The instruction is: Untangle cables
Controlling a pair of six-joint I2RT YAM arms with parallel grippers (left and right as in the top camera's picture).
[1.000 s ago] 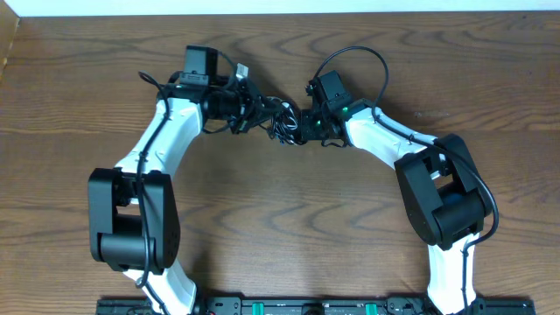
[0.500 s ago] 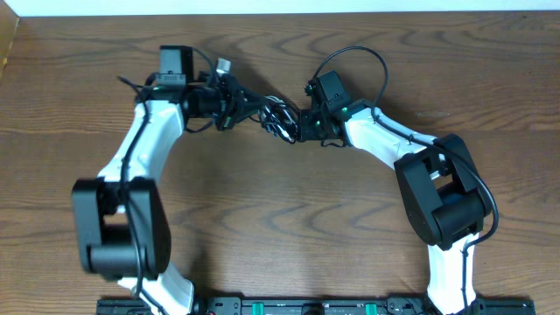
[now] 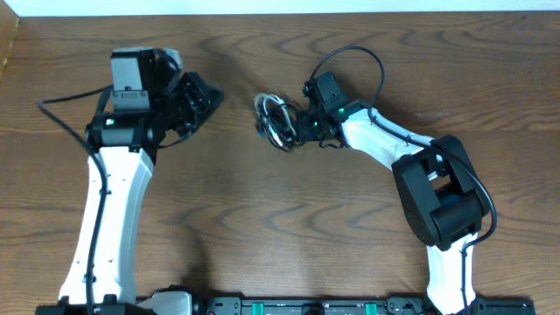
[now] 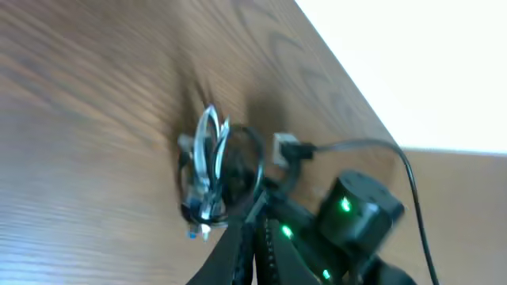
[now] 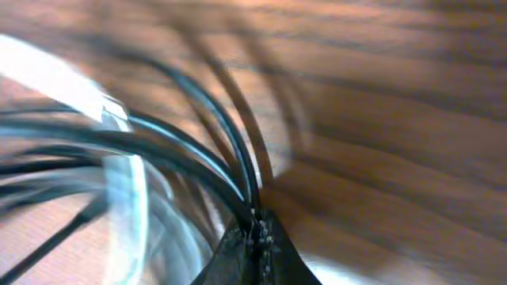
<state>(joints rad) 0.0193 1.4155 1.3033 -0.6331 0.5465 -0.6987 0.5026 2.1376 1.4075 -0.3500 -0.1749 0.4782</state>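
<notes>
Black and white cables [image 3: 274,119] sit pinched in right gripper [image 3: 294,129]; left gripper [image 3: 206,96], well apart, looks pressed together.

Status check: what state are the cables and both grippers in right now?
cables: tangled in a bundle of loops, pinched at one side.
right gripper: shut on the cables.
left gripper: shut, apart from the bundle; cannot tell whether it holds a cord.
</notes>
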